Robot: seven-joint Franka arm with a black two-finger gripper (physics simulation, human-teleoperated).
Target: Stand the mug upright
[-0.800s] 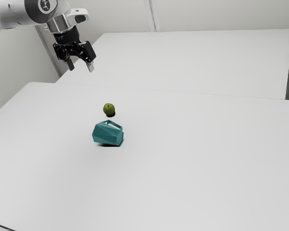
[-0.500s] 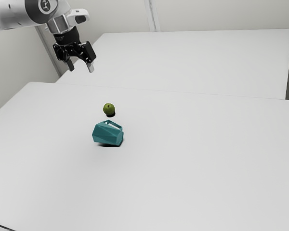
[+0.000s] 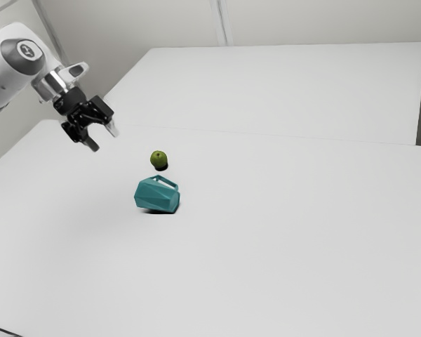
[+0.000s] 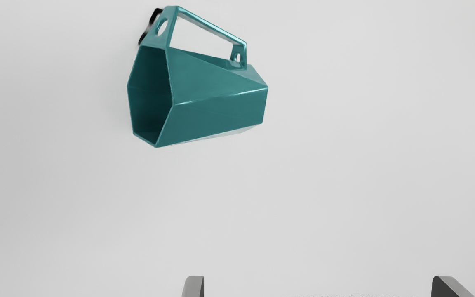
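Observation:
My gripper hangs above the table toward the exterior view's left, apart from the mug, its two fingers spread with nothing between them. The teal faceted mug lies on its side on the table, handle uppermost, farther toward the exterior view's right than the hand. In the wrist view the mug shows its dark open mouth and its angular handle, lying ahead of the gripper, whose fingertips stand wide apart.
A small green round fruit sits on the white table, close to the mug on its handle side in the exterior view. Behind the table stands a large white surface.
My hand has moved down and toward the exterior view's left, and it has tilted. The mug and the fruit lie where they were.

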